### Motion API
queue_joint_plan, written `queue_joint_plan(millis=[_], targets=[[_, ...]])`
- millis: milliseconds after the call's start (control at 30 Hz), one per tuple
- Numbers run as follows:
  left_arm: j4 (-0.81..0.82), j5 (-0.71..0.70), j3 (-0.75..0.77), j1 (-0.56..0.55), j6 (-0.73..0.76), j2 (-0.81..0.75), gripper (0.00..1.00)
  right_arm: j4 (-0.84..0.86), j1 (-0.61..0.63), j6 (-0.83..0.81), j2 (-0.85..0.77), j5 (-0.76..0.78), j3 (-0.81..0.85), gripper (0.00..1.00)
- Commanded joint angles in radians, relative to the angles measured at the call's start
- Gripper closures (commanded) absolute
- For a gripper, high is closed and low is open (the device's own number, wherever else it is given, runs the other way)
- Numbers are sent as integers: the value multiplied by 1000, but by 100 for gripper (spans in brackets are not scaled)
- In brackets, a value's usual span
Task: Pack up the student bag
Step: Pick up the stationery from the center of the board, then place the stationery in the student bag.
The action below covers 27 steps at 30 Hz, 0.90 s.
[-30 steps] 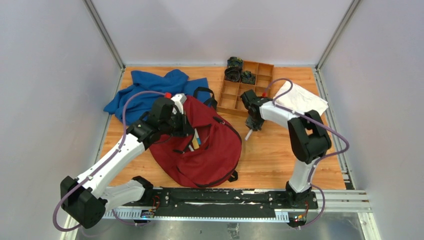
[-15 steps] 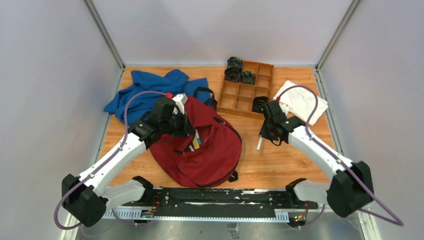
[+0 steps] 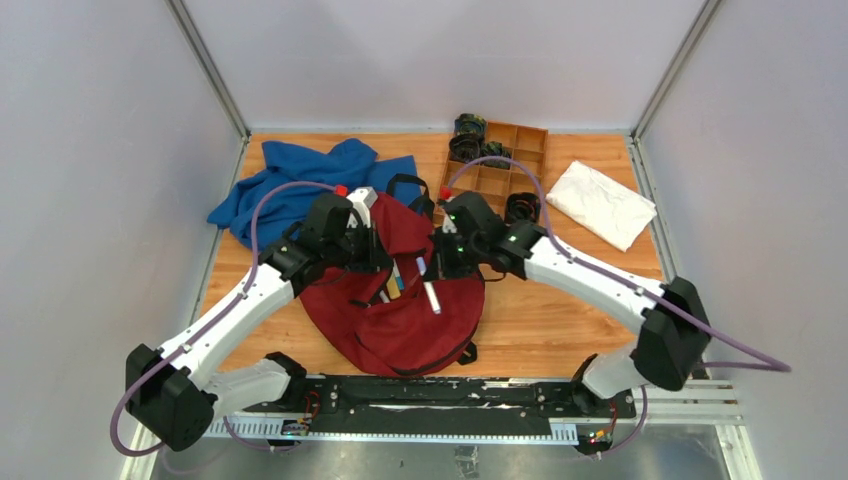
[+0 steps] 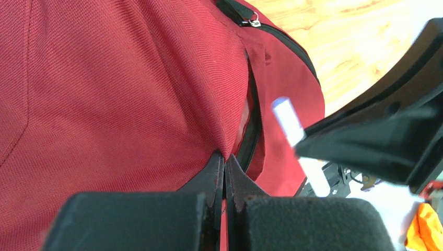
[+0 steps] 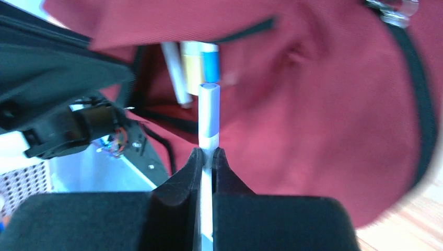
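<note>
The student bag (image 3: 400, 330), a dark red backpack, lies in the middle of the table with its zip opening gaping. My left gripper (image 3: 378, 262) is shut on a fold of the bag's fabric (image 4: 104, 94) at the opening's edge, jaws (image 4: 224, 157) pinched tight. My right gripper (image 3: 434, 266) hangs over the bag (image 5: 324, 104), shut on a white pen (image 5: 208, 112) with a grey-blue cap. The pen (image 3: 430, 292) points down toward the opening and shows in the left wrist view too (image 4: 292, 128). Several pens (image 5: 196, 57) lie inside the bag.
A blue cloth (image 3: 300, 180) lies bunched at the back left, touching the bag. A wooden divided tray (image 3: 495, 180) holding black coiled items (image 3: 468, 140) stands at the back. A black coil (image 3: 520, 207) lies in its front right compartment, and a white folded cloth (image 3: 600, 203) lies at the back right.
My right arm swung left from beside the tray to over the bag, carrying the pen. The left arm and the bag stayed put.
</note>
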Motion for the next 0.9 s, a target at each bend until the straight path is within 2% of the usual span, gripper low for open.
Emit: queue_joint_plan(millis=[0,233,400,600,633,700,833,867], targets=[[32,48,34,-7,-14,0,100,95,58,53,119,-140,89,100],[36,53,31,-7,-11,-15,100,163,73,131,247,-181,141,100],[28,51,10,-7,-5,-35,100,205,68,178,292,-45,156,100],[38,58,-7,-7,-14,-52,100,239,20,289,350,31,208,100],[43,58,-9,-7,-15,-54,100,242,14,313,356,56,212,97],[48,62,-10,-7,-17,-53,100,277,3,379,367,74,204,84],[53,77,-4,-7,-31,-48,100,357,6,397,354,51,165,47],[53,78,-1,-7,-32,-49,100,350,11,385,350,50,161,43]])
